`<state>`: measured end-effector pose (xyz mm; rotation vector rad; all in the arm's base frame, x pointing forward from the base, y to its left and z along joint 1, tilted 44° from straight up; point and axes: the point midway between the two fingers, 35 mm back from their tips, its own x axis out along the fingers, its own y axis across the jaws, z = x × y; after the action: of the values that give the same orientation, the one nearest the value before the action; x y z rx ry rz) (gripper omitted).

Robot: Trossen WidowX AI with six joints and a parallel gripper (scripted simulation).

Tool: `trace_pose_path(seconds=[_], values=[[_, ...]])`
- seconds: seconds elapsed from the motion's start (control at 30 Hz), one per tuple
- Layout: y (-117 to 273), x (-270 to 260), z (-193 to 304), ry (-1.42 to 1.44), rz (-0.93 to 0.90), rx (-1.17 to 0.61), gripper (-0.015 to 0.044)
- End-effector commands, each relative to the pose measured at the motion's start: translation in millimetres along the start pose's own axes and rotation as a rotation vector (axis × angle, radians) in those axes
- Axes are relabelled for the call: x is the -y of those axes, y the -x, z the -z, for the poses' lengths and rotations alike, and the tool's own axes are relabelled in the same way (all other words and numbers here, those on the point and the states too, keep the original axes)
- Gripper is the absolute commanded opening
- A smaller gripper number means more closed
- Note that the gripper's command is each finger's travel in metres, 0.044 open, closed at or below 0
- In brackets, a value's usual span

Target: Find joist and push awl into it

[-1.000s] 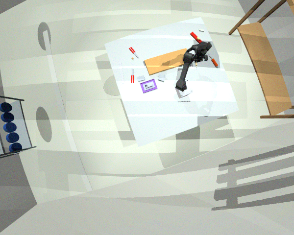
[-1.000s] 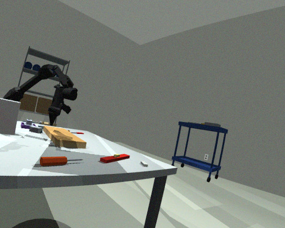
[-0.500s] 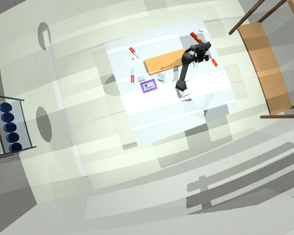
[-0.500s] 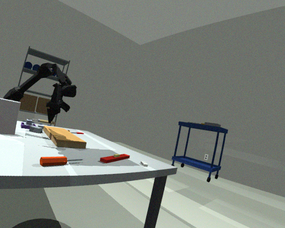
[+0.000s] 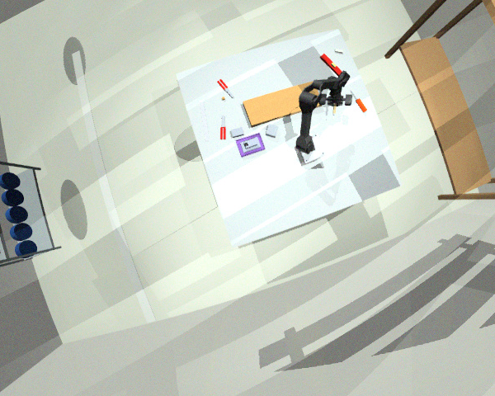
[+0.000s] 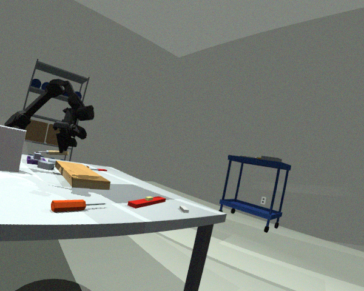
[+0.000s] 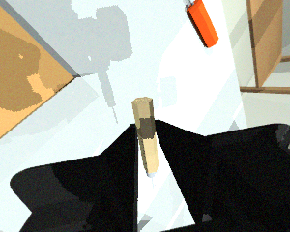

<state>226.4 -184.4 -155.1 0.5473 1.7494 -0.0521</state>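
My gripper (image 5: 335,101) (image 6: 63,150) (image 7: 145,126) is shut on the tan wooden handle of the awl (image 5: 334,110) (image 6: 57,152) (image 7: 145,108). The awl is held above the table, roughly level, with its thin shaft pointing back towards the arm's base. The tan floor panel (image 5: 273,104) (image 6: 82,173) (image 7: 14,39) lies flat beside the gripper, partly under the arm in the top view. The purple-rimmed tray (image 5: 239,148) (image 6: 29,160) holds something pale with dark marks; I cannot tell surely if it is the stud finder. The joist is not visible.
Grey blocks (image 5: 271,130) (image 5: 237,132) (image 6: 45,165) lie near the tray. An orange screwdriver (image 5: 361,105) (image 6: 68,205) (image 7: 203,24) and a red bar (image 5: 329,63) (image 6: 146,202) lie near the table edge. Red-handled tools (image 5: 223,132) (image 5: 223,85) lie beyond the panel.
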Motion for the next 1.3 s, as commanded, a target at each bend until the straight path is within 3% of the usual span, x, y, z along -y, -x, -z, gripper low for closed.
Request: trace_pose_path(seconds=[0.0, 0.67, 1.27], values=[[7.7, 5.5, 1.5, -0.076, 0.09, 0.055, 0.0], [33.7, 18.2, 20.7, -0.416, 0.363, 0.34, 0.0], [66.9, 22.8, 51.1, -0.752, 0.497, 0.699, 0.0]])
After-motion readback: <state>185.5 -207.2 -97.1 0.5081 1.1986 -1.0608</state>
